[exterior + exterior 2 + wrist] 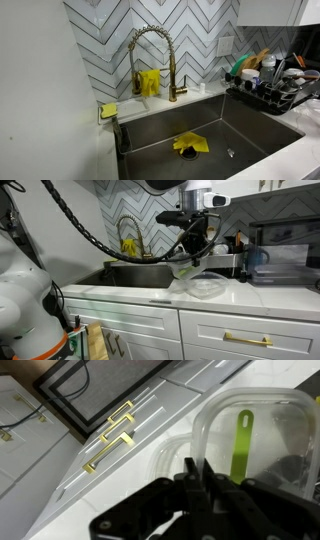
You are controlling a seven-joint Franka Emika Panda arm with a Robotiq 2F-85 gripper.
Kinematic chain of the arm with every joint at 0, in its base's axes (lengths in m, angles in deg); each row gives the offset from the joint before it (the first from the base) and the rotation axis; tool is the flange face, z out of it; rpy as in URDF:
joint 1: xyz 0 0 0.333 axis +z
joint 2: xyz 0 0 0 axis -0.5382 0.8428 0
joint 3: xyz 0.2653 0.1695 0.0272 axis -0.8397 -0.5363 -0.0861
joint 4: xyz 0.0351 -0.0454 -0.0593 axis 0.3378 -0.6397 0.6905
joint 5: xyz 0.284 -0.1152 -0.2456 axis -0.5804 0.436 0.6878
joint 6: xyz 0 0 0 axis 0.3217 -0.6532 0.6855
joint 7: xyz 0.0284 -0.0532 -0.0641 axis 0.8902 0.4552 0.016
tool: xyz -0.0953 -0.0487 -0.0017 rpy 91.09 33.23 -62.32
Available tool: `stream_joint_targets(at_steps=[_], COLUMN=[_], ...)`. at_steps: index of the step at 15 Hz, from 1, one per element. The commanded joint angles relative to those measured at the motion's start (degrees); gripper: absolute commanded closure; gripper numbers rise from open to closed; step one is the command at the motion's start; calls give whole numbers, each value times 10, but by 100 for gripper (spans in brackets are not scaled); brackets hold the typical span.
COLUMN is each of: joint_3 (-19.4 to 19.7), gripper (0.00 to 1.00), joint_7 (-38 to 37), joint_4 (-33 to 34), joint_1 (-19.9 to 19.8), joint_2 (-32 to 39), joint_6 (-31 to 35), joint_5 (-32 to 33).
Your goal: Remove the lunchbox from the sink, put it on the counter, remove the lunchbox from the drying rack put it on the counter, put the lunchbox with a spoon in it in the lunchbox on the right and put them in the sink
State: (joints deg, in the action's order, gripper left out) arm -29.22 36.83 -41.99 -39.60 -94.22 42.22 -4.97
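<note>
Above the white surface [130, 292], my tool [195, 472] clamps the clear plastic lunchbox [290, 420] holding a green spoon [243, 445]. Next I'd nest it in the other clear lunchbox [207, 286].

Exterior views: soft, even room light, no hard shadows, low resolution. You get a dull sheen off the steel sink [250, 130], and the white countertop [130, 293] reads nearly washed out. Wrist view: the fingers [189, 478] are dark, close and out of focus. Pale glare runs along the rim of the clear lunchbox [285, 435].
</note>
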Motion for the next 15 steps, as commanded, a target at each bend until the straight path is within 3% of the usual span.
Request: stream_joint_targets(at_steps=[1, 15], joint_3=[-7, -34], gripper=[98, 98], joint_7=[-49, -73], joint_4=[43, 119], joint_1=[-10, -26], joint_2=[52, 167], joint_6=[-4, -3], joint_5=[-22, -48])
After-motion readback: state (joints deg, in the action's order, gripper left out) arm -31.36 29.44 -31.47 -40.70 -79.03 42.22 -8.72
